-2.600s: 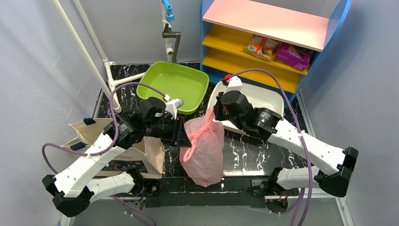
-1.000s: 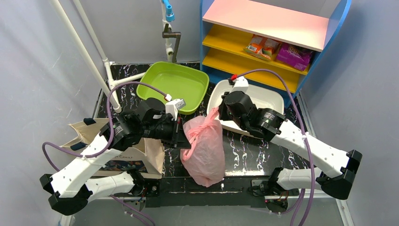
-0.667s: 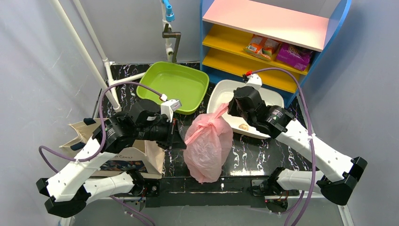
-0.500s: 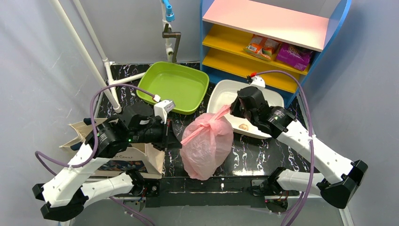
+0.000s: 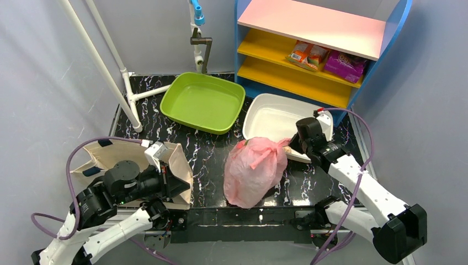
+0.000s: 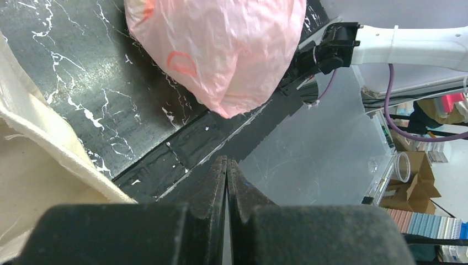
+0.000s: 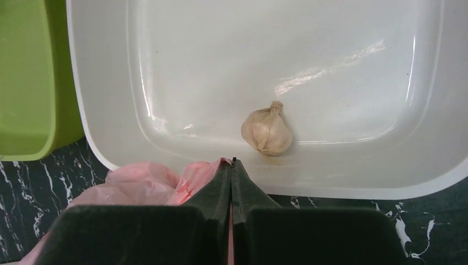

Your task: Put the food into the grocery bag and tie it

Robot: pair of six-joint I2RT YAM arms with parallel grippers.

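The pink grocery bag lies bunched and knotted on the black marble table, near the front edge. It also shows in the left wrist view and the right wrist view. The food is mostly hidden; some red and green shows at the bag's upper left. My right gripper is at the bag's upper right. It is shut with pink plastic of the bag's handle pinched between the fingers. My left gripper is shut and empty, drawn back over the table's front left, apart from the bag.
A beige canvas tote stands at the front left under my left arm. A green tub and a white tray sit behind the bag. A small beige garlic bulb lies in the tray. A shelf with snack packets is at the back right.
My left gripper closed and pulled back to the front left. My right gripper moved right and down with the handle. The bag's neck went slack and the bag settled.
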